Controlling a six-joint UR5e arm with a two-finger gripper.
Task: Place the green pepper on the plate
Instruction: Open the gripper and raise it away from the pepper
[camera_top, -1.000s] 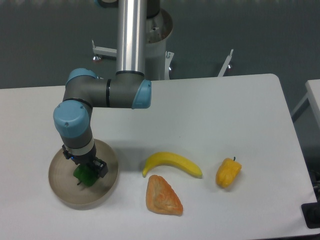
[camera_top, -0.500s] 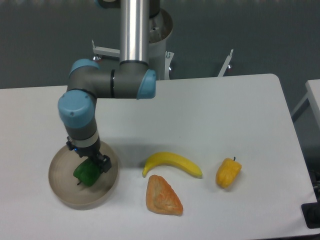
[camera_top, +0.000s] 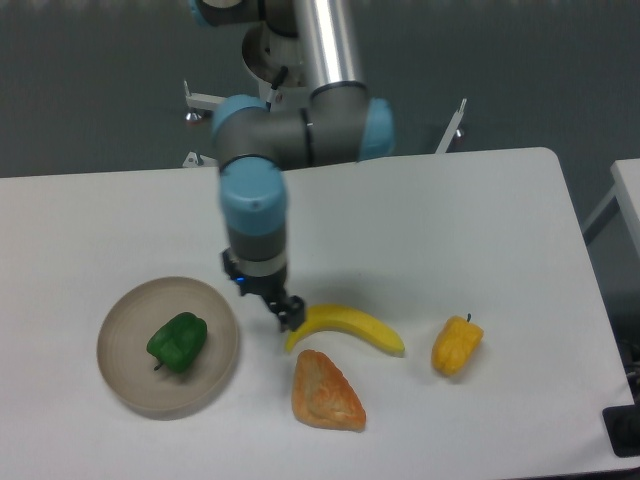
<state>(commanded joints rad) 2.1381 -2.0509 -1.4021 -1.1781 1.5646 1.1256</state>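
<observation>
The green pepper (camera_top: 177, 342) lies on its side inside the beige-grey plate (camera_top: 130, 385) at the front left of the table, and nothing touches it. My gripper (camera_top: 285, 313) hangs to the right of the plate, high above the table near the left tip of the banana, with nothing between its fingers. The fingers are wide open.
A yellow banana (camera_top: 350, 326) lies to the right of the plate, with an orange pastry-like wedge (camera_top: 325, 393) in front of it. A yellow-orange pepper (camera_top: 456, 345) sits further right. The arm's base column (camera_top: 300, 80) stands at the back.
The gripper let go of the green pepper on the plate, rose and swung right towards the banana. The pepper stays on the plate.
</observation>
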